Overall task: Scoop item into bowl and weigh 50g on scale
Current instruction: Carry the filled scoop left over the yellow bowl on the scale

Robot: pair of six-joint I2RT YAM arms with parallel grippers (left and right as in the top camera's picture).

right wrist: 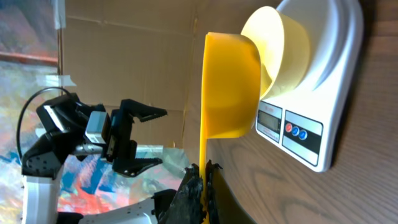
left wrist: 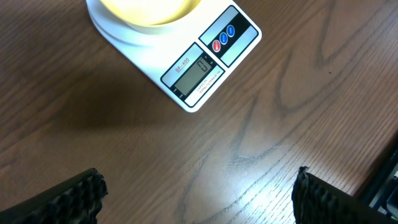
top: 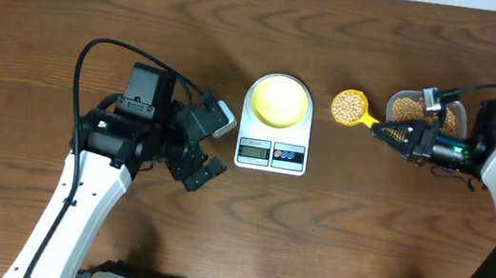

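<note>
While the right claw point(top: 385, 131) is squeezing shut on the thin handle of a bright yellow spoon point(top: 349, 106), the round cup of the spoon is pointing out toward the middle of the desk point(top: 359, 240). The cup is carrying a heap of small tan beans point(top: 349, 104). It is hanging just beside the right edge of the white scale point(top: 271, 152), between the scale and a clear tub point(top: 444, 109). More beans are lying in the tub, which is sitting right behind the claw.

From the right wrist, the black fingers point(right wrist: 194, 190) are pinching the handle from both sides. The spoon point(right wrist: 230, 87) is looking close to the pale yellow bowl point(right wrist: 283, 50), but it is not over it.

The bowl point(top: 279, 100) is sitting on the round top of the scale. The scale's little screen point(top: 254, 149) and three buttons point(top: 288, 154) are facing the front of the desk.

On the other side, the left claw point(top: 221, 144) is gaping wide open and holding nothing. It is hanging just left of the scale - near it, not touching. From the left wrist, its two dark fingers point(left wrist: 74, 199) are showing far apart at the bottom corners, with bare wood between them and the scale point(left wrist: 211, 62) up ahead.
</note>
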